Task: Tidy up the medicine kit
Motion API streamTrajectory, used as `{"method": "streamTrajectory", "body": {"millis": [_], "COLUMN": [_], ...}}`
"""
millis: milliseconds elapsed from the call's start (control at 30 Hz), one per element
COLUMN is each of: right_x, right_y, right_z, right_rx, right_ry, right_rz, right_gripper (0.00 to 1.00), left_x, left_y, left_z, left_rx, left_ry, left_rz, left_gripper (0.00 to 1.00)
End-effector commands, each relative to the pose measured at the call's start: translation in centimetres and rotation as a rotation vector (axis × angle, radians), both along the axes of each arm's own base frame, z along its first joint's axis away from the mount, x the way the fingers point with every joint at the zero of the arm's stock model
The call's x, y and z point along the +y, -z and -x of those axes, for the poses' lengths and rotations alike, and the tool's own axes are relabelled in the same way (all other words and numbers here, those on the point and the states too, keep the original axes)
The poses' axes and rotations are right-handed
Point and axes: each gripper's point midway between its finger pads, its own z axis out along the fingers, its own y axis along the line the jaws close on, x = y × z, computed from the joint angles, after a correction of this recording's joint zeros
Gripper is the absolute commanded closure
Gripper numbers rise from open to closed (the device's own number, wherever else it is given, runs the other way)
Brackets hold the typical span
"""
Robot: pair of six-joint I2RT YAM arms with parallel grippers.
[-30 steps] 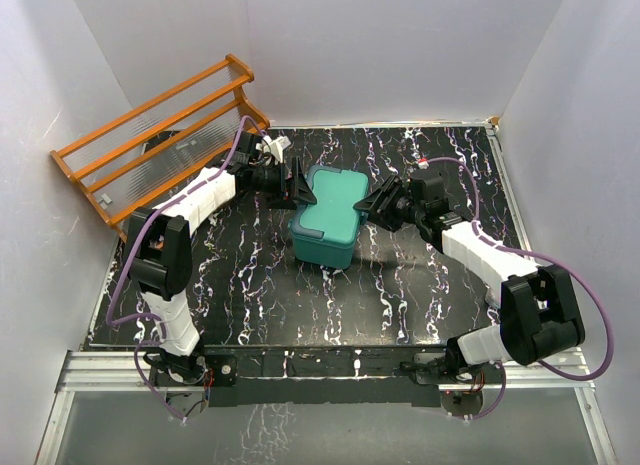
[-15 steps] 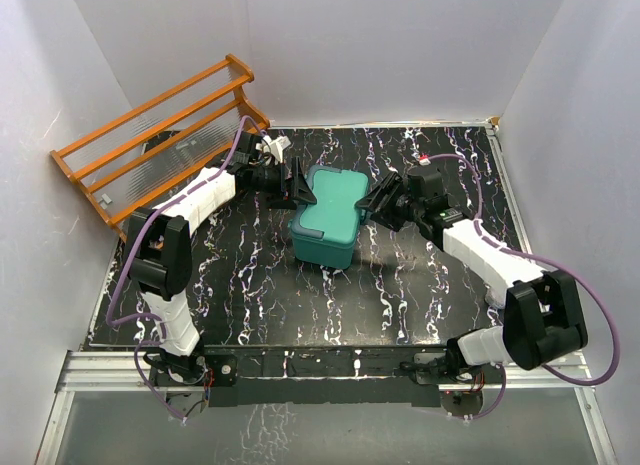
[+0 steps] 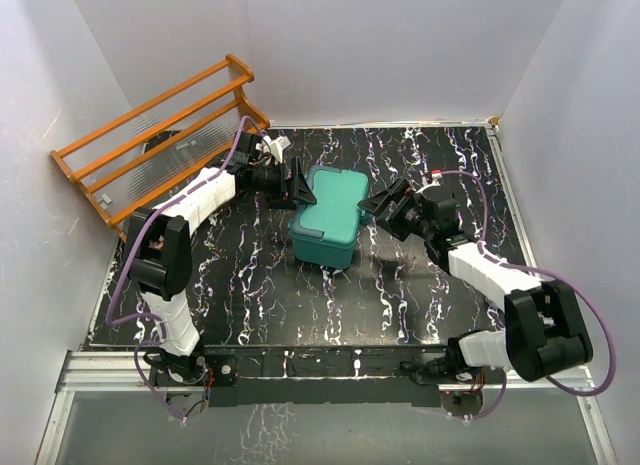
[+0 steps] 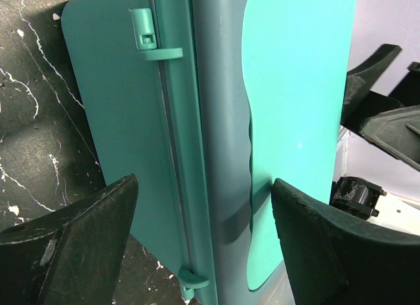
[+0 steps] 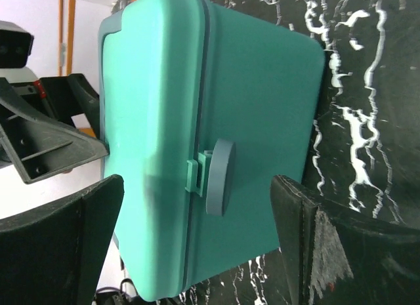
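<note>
End effector on the left (image 4: 203,187) first: jaws are spread wide, nothing clamped between the fingers (image 4: 72,246). They're lined up either side of the seam on the back of the medicine kit (image 3: 330,210), the side with the two little hinges (image 4: 146,36). From its wrist cam I honestly can't tell if the fingertips are touching the plastic or just sitting right up against it. In the top view it sits at about the kit's 10 o'clock corner, snug against the edge.

Right end effector (image 5: 197,180) is also gaping, about as wide as it looks like it can go, and it's got hold of nothing. It faces the front of the kit, with the round latch (image 5: 220,177) pretty much centred between its two fingers. From above it sits at the kit's 3 o'clock side, with a fingertip overlapping the lid's edge and no bench showing in between.

Kit itself: teal box, lid down, sitting flat near the middle of the black marbled bench (image 3: 250,285), nudged a bit toward 12 o'clock. It's skewed, long axis running roughly 1 to 7 o'clock.

Further out, an orange wooden rack (image 3: 150,135) leans at the bench's 10 o'clock corner against the white wall, well apart from the kit. Both arms reach in from 6 o'clock, one down each side.
</note>
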Motion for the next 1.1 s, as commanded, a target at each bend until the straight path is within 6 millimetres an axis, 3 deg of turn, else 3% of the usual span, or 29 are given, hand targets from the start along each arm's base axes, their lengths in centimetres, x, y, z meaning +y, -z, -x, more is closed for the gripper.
{"method": "streamTrajectory", "body": {"millis": [0, 100, 267, 500, 900, 1067], "right_x": [2.4, 3.3, 4.3, 5.0, 2.7, 2.6], "right_y": [-4.0, -5.0, -4.6, -5.1, -0.7, -0.3], "right_z": [-1.1, -1.0, -1.0, -0.4, -1.9, -2.4], "right_rx": [-0.174, -0.236, -0.227, -0.205, 0.015, 0.059], "right_ry": [-0.098, -0.144, -0.186, -0.213, -0.08, -0.055], "right_rz": [-0.168, -0.245, -0.291, -0.32, -0.045, 0.073], "right_gripper": [0.07, 0.05, 0.06, 0.19, 0.43, 0.45], "left_x": [1.7, 1.6, 1.5, 1.5, 1.5, 1.5], "left_y": [1.8, 1.7, 1.8, 1.8, 2.0, 2.0], "left_z": [0.7, 0.6, 0.5, 0.3, 0.3, 0.4], "left_rx": [0.033, 0.036, 0.039, 0.04, 0.043, 0.039], "left_ry": [-0.029, -0.03, -0.036, -0.036, -0.036, -0.034], "left_rz": [-0.109, -0.103, -0.101, -0.099, -0.102, -0.104], "left_gripper": [0.21, 0.21, 0.21, 0.21, 0.21, 0.21]}}
